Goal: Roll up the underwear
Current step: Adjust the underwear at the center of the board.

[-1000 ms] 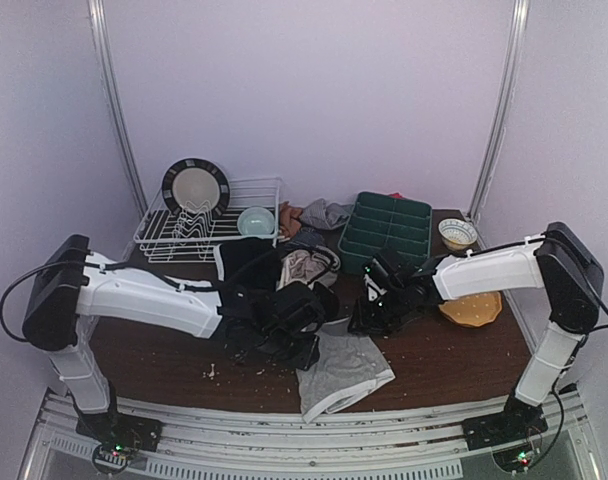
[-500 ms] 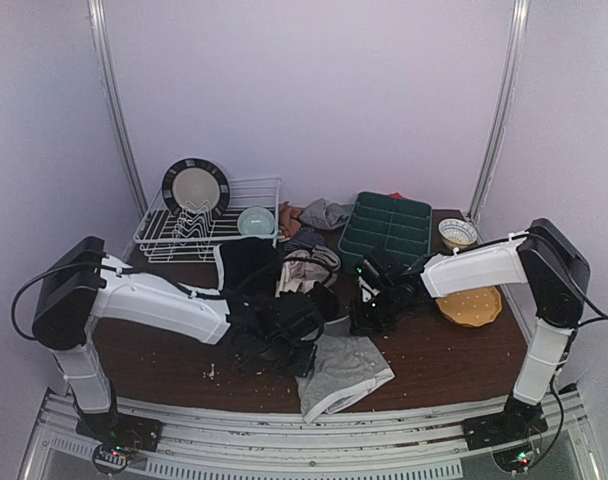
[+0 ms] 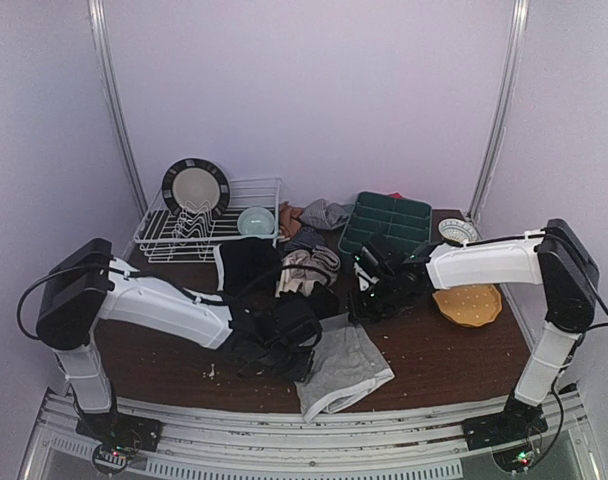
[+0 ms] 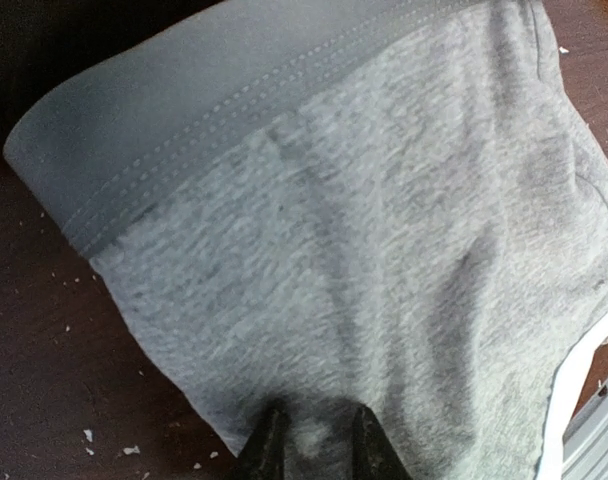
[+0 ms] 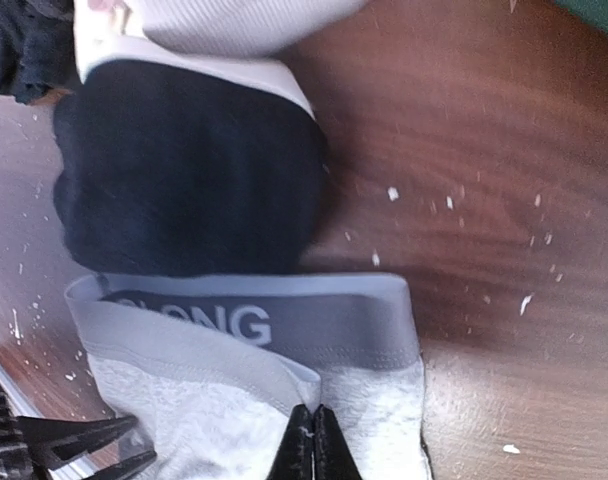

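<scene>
pinch taken on the grey pair, roll not yet begun

top view: a dark wood table [image 3: 454, 350], speckled with crumbs, sits under pale walls. the grey underwear [image 3: 349, 365] lies flat at the centre, close to the near edge and just near of a heap of other garments [image 3: 289, 268]. its waistband faces far and its leg hems face near. the long axis runs far to near, leaning slightly right at the near end.

left wrist view: the left gripper [image 4: 312, 445] is narrowed onto a small pucker of the grey cloth, grasping it as far as i can tell.

right wrist view: the right gripper [image 5: 312, 438] is clenched tight, its tips on the cloth just below the waistband and near a black garment [image 5: 184, 170]. i cannot tell whether a fold is caught.

to roll well, i judge both pinches should stay level and turn the waistband over toward the hems, square to the long axis. even tension should keep the roll from coning.
</scene>
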Robot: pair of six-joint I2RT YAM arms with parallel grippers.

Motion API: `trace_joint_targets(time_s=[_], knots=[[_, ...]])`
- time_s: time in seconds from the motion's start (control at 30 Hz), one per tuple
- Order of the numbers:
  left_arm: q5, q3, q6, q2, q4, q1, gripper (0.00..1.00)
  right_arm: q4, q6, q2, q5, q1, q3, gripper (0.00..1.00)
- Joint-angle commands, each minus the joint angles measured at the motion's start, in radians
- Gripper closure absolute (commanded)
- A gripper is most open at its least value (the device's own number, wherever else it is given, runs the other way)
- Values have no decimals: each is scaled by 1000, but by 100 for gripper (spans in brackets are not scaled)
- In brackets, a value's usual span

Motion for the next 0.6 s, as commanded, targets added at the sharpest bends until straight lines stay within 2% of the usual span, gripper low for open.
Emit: trace_joint_targets(time_s=[0.0,0.07,0.23,0.4,0.47,0.57], knots=[[8,-19,-14,6,20,6,76,-81,-68,6,117,5,62,100],[8,-19,-16,6,20,6,71,-97,-87,40,158,3,83,100],[13,-20,-17,-4,20,6,43,-159,-88,120,212,-1,138,99],[11,-37,-12,-64,4,4,22,-143,-63,23,176,7,103,67],[5,-40,-4,-102,-18,3,17,-147,-54,-31,182,23,80,61],[-8,-64,-2,-172,-42,3,12,-146,-35,-131,182,72,30,56]])
